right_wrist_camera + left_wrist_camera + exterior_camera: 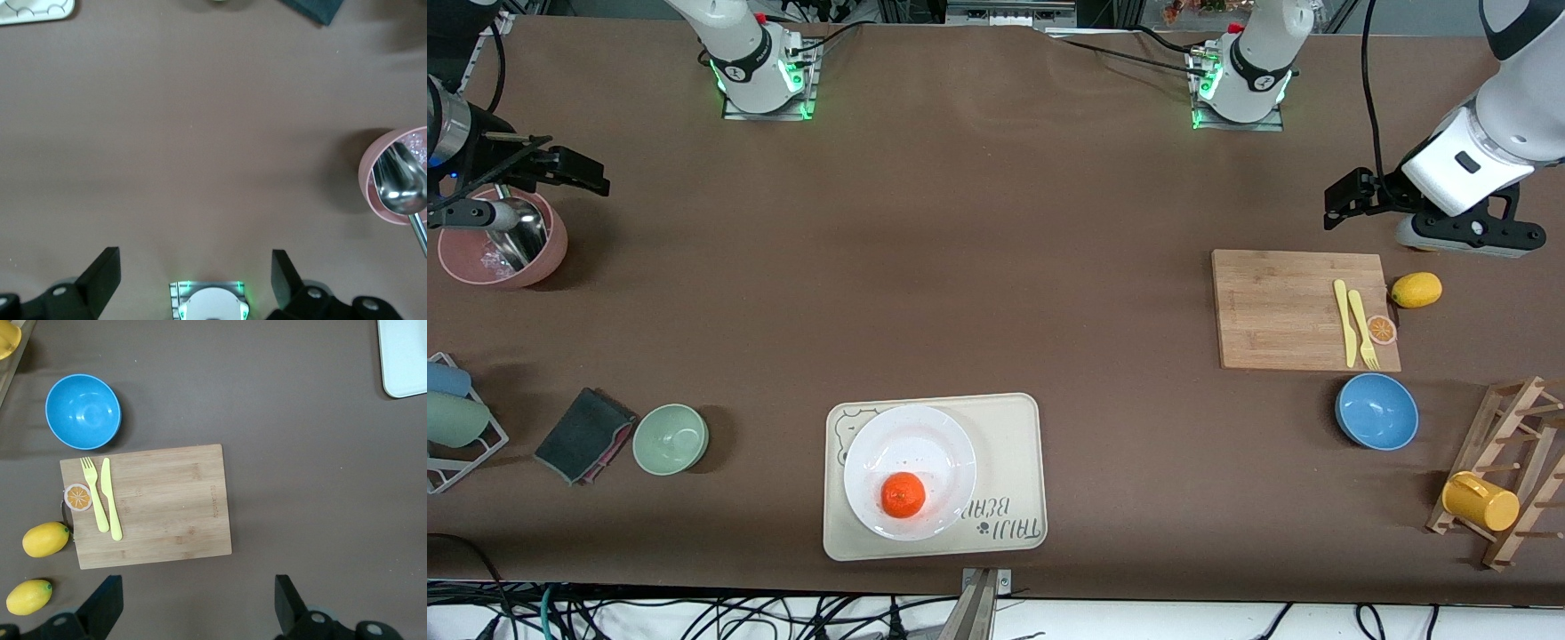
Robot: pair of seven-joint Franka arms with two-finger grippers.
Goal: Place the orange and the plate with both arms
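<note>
The orange (903, 495) lies in the white plate (889, 449), near the rim closest to the front camera. The plate sits on the cream bear-print tray (1014, 462), near the table's front edge. My left gripper (1340, 203) is open and empty, up in the air over bare table just past the cutting board's edge at the left arm's end; it also shows in the left wrist view (197, 603). My right gripper (578, 171) is open and empty, up beside the pink bowl at the right arm's end; it also shows in the right wrist view (197, 277). Both are far from the plate.
A bamboo cutting board (1303, 308) carries a yellow knife and fork and an orange-slice disc. A lemon (1416, 290), a blue bowl (1376, 411) and a wooden rack with a yellow mug (1480, 502) stand nearby. A green bowl (671, 438), a dark cloth (585, 434) and a pink bowl holding a spoon (503, 240) are at the right arm's end.
</note>
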